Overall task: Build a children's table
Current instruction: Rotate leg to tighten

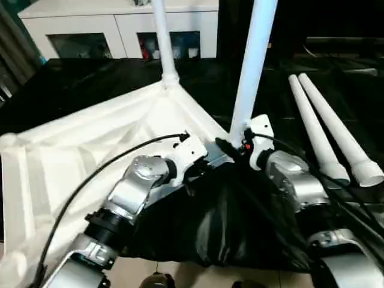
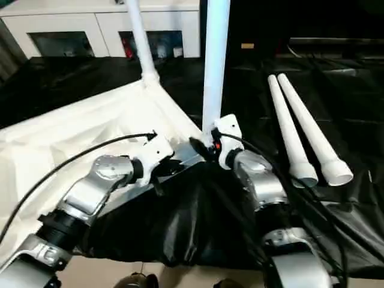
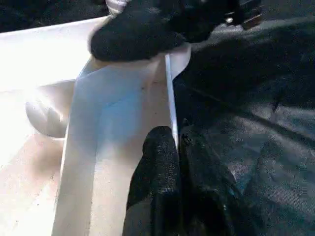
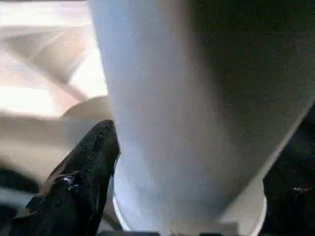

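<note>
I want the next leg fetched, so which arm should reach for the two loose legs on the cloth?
Right. The two loose legs lie on the right arm's side, and the right pincer sits at the standing leg. The left pincer is shut on the tabletop rim, steadying it.

Smooth white plastic tabletop (image 1: 72, 150) and legs (image 1: 252, 66) lie on crinkled, faintly glossy black cloth (image 1: 216, 228).

White tabletop (image 1: 72, 156) and white legs (image 1: 327, 129) on black cloth (image 1: 216, 228), a white cabinet behind, with silver forearms (image 1: 135, 189) and black pincer fingers (image 3: 157, 167) in there too.
</note>
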Controlling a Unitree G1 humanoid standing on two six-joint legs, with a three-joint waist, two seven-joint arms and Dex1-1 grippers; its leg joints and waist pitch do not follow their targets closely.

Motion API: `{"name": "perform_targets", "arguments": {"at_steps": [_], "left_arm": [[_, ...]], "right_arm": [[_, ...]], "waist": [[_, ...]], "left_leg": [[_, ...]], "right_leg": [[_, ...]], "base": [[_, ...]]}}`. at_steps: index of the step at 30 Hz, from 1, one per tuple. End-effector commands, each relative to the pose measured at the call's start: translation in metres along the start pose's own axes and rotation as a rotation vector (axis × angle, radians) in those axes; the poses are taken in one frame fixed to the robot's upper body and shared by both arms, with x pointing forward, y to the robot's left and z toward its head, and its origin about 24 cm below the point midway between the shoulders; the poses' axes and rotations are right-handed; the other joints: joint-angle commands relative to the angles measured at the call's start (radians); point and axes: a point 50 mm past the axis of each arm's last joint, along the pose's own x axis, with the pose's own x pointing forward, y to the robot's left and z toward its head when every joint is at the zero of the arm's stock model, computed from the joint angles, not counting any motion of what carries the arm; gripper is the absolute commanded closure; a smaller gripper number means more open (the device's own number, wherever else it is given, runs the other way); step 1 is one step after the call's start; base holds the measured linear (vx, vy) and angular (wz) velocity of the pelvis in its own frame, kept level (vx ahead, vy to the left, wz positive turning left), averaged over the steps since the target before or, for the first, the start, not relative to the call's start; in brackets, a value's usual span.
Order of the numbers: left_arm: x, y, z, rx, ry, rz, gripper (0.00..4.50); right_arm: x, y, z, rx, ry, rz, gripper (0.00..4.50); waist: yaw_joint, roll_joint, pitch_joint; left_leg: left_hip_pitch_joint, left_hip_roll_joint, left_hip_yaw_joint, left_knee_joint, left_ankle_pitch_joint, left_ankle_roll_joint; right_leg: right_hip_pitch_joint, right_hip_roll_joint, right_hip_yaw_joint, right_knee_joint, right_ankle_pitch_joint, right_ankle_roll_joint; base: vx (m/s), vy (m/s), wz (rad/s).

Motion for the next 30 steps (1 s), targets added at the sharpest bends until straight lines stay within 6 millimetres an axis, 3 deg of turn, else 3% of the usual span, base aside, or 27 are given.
{"name": "perform_targets", "arguments": {"at_steps": [1,4,11,15,17,20,23,30], "left_arm": [[-0.001,-0.007,0.012,0.069,-0.069,-0.09,4.5],[-0.006,-0.007,0.007,0.086,-0.06,-0.13,4.5],[-0.019,-0.006,-0.001,0.101,-0.052,-0.226,4.5],[-0.033,-0.001,-0.011,0.099,-0.011,-0.329,4.5],[-0.035,-0.001,-0.012,0.096,-0.009,-0.341,4.5],[-0.038,0.001,-0.016,0.1,0.007,-0.366,4.5],[-0.04,0.003,-0.018,0.105,0.022,-0.366,4.5],[-0.04,0.003,-0.019,0.087,0.013,-0.383,4.5]], "right_arm": [[-0.001,0.013,-0.004,-0.04,0.02,0.125,0.94],[-0.008,0.012,-0.002,-0.062,0.011,0.172,0.94],[-0.024,0.016,-0.002,-0.125,0.028,0.32,0.94],[-0.037,0.026,-0.005,-0.16,0.061,0.486,0.94],[-0.038,0.026,-0.005,-0.156,0.058,0.498,0.94],[-0.04,0.03,-0.005,-0.148,0.059,0.541,1.18],[-0.042,0.032,-0.006,-0.149,0.062,0.574,1.54],[-0.047,0.04,-0.012,-0.128,0.082,0.633,1.71]], "waist": [[0.0,-0.003,-0.088],[0.0,-0.003,-0.085],[0.003,-0.005,-0.084],[0.006,-0.011,-0.086],[0.007,-0.008,-0.088],[0.01,-0.011,-0.087],[0.015,-0.011,-0.087],[0.024,-0.008,-0.089]], "left_leg": [[0.006,0.04,-0.008,-0.034,-0.033,0.138],[0.006,0.044,-0.007,-0.033,-0.053,0.146],[0.012,0.048,-0.003,-0.038,-0.147,0.107],[0.012,0.048,0.0,-0.035,-0.14,0.115],[0.01,0.048,0.0,-0.033,-0.128,0.12],[0.011,0.048,0.001,-0.032,-0.135,0.121],[0.011,0.049,0.0,-0.032,-0.148,0.107],[0.011,0.048,-0.001,-0.029,-0.147,0.096]], "right_leg": [[0.067,-0.054,0.041,-0.047,0.167,-0.284],[0.067,-0.057,0.041,-0.048,0.143,-0.294],[0.065,-0.06,0.043,-0.056,0.001,-0.286],[0.064,-0.061,0.044,-0.054,-0.006,-0.284],[0.063,-0.062,0.044,-0.051,0.004,-0.287],[0.062,-0.063,0.044,-0.052,-0.013,-0.289],[0.061,-0.064,0.045,-0.053,-0.05,-0.28],[0.061,-0.062,0.046,-0.052,-0.065,-0.267]], "base": [[0.0,0.0,0.0],[0.0,0.0,0.0],[0.0,0.0,0.0],[0.0,0.0,0.0],[0.0,0.0,0.0],[0.0,0.0,0.0],[0.0,0.0,0.0],[0.0,0.0,0.0]]}}
